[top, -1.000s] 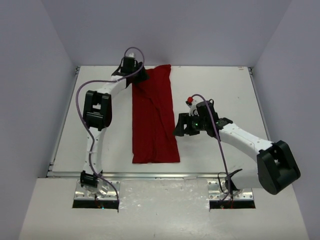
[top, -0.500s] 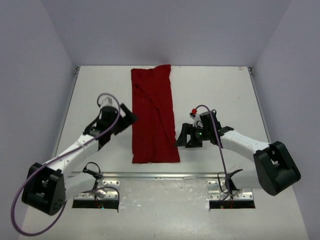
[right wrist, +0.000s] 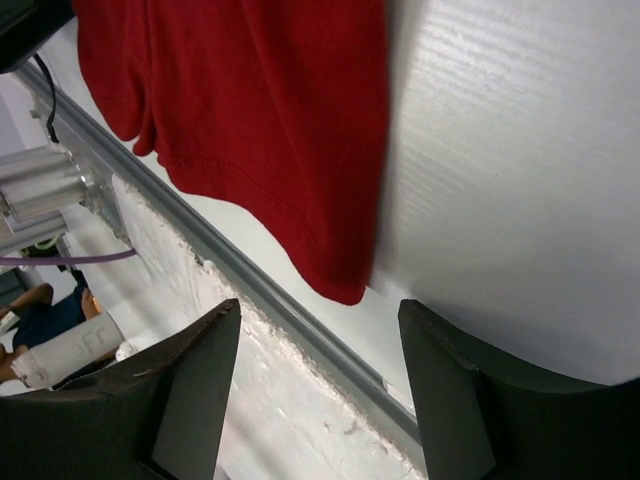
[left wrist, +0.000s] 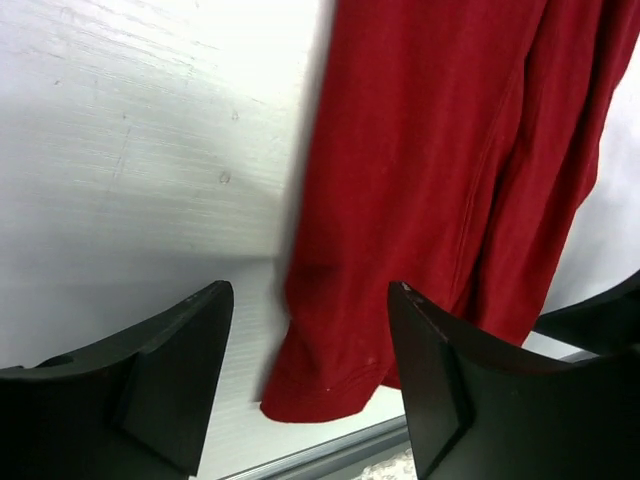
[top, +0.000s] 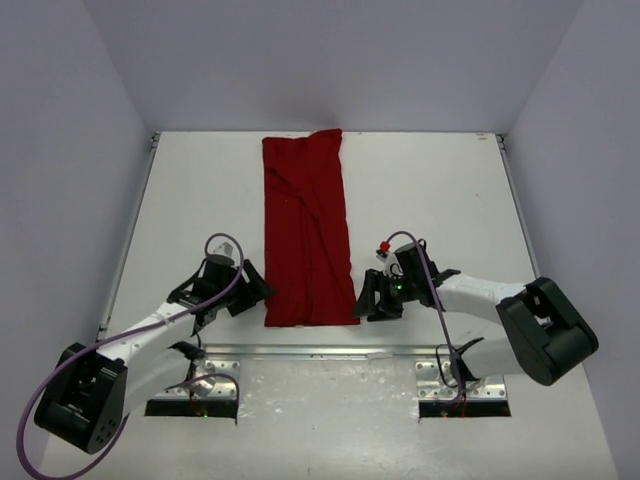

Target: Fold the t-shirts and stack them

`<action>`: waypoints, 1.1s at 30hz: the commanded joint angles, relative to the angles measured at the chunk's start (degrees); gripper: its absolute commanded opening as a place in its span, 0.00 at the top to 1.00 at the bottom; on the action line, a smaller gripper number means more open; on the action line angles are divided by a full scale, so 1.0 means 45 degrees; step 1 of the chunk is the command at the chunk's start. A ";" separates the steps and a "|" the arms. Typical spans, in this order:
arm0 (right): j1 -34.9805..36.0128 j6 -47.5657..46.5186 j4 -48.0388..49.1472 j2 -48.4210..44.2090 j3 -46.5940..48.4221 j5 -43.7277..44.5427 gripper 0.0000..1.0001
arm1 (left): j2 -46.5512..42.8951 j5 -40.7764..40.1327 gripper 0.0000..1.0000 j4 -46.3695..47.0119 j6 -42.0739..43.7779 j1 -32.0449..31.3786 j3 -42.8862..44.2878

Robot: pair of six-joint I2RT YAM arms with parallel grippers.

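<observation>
A deep-red t-shirt [top: 307, 228] lies folded into a long narrow strip down the middle of the white table, from the far edge to the near edge. My left gripper [top: 255, 293] is open and empty beside the strip's near left corner [left wrist: 325, 390], which shows between its jaws in the left wrist view. My right gripper [top: 366, 300] is open and empty beside the strip's near right corner [right wrist: 345, 285], which lies just ahead of its jaws. Neither gripper touches the cloth.
The table's near metal rail [top: 330, 351] runs just below the shirt's near hem and shows in the right wrist view [right wrist: 250, 290]. White walls close in the table at the left, back and right.
My left arm has swung from the shirt's far left corner down to its near left corner. My right gripper has moved toward the near right corner. The shirt's far end now lies flat.
</observation>
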 commanded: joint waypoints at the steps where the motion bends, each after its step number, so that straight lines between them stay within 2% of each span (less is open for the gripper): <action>1: 0.0585 0.0673 0.1056 0.0070 -0.0351 0.0137 0.35 | -0.0242 -0.0185 0.35 -0.1871 -0.0226 -0.0439 0.0078; 2: 0.0684 0.0771 0.1212 0.0011 -0.0410 0.0410 0.34 | -0.0612 -0.0112 0.31 -0.1958 -0.0325 -0.0712 -0.0058; 3: 0.0820 0.0907 0.1310 0.0030 -0.0469 0.0470 0.34 | -0.1409 -0.0131 0.31 -0.2133 -0.0732 -0.0850 -0.0407; 6: 0.1173 0.1200 0.1895 0.0401 -0.0508 0.0548 0.35 | -0.2080 -0.0404 0.33 -0.2562 -0.0990 -0.1046 -0.0509; 7: 0.1193 0.1279 0.2071 0.0479 -0.0528 0.0607 0.35 | -0.1965 -0.0366 0.37 -0.2564 -0.1009 -0.1066 -0.0470; 8: 0.1212 0.1376 0.2285 0.0615 -0.0528 0.0646 0.35 | -0.1712 -0.0365 0.47 -0.2622 -0.1029 -0.1143 -0.0411; 10: 0.1212 0.1436 0.2384 0.0714 -0.0431 0.0725 0.35 | -0.0931 -0.0385 0.59 -0.2797 -0.1126 -0.1377 -0.0080; 14: 0.1251 0.1513 0.2366 0.0753 -0.0138 0.0900 0.35 | 0.0006 -0.0521 0.68 -0.3129 -0.1283 -0.1944 0.0486; 18: 0.1251 0.1533 0.2249 0.0714 -0.0079 0.1232 0.36 | 0.0107 -0.0640 0.67 -0.3249 -0.1341 -0.2043 0.0468; 21: 0.1271 0.1553 0.1995 0.0636 -0.0059 0.1603 0.36 | 0.0165 -0.0269 0.73 -0.2801 -0.1536 -0.2101 0.0312; 22: 0.1271 0.1553 0.1898 0.0694 -0.0040 0.1642 0.38 | 0.0165 -0.0036 0.80 -0.2663 -0.1595 -0.2140 0.0234; 24: 0.1329 0.1456 0.1703 0.0811 0.0116 0.1604 0.45 | 0.0165 0.0142 0.90 -0.2235 -0.1965 -0.2393 -0.0078; 25: 0.1368 0.1397 0.1624 0.0928 0.0136 0.1642 0.50 | 0.0165 0.0278 0.99 -0.2116 -0.2025 -0.2568 -0.0156; 26: 0.1369 0.1339 0.1662 0.0987 0.0136 0.1546 0.59 | 0.0243 0.0279 0.99 -0.2096 -0.2180 -0.2609 -0.0196; 27: 0.1369 0.1338 0.1682 0.1007 0.0097 0.1468 0.75 | 0.0282 0.0337 1.00 -0.2076 -0.2201 -0.2667 -0.0177; 29: 0.1388 0.1455 0.1877 0.0949 -0.0039 0.1176 0.96 | 0.0108 0.0318 1.00 -0.2192 -0.2376 -0.2901 -0.0079; 30: 0.1427 0.1513 0.1935 0.0813 -0.0117 0.1116 0.99 | -0.0009 0.0299 1.00 -0.2309 -0.2493 -0.3037 -0.0021; 33: 0.1544 0.1787 0.2072 0.0091 -0.0333 0.0882 0.99 | -0.0829 0.0027 1.00 -0.2815 -0.2923 -0.3603 0.0233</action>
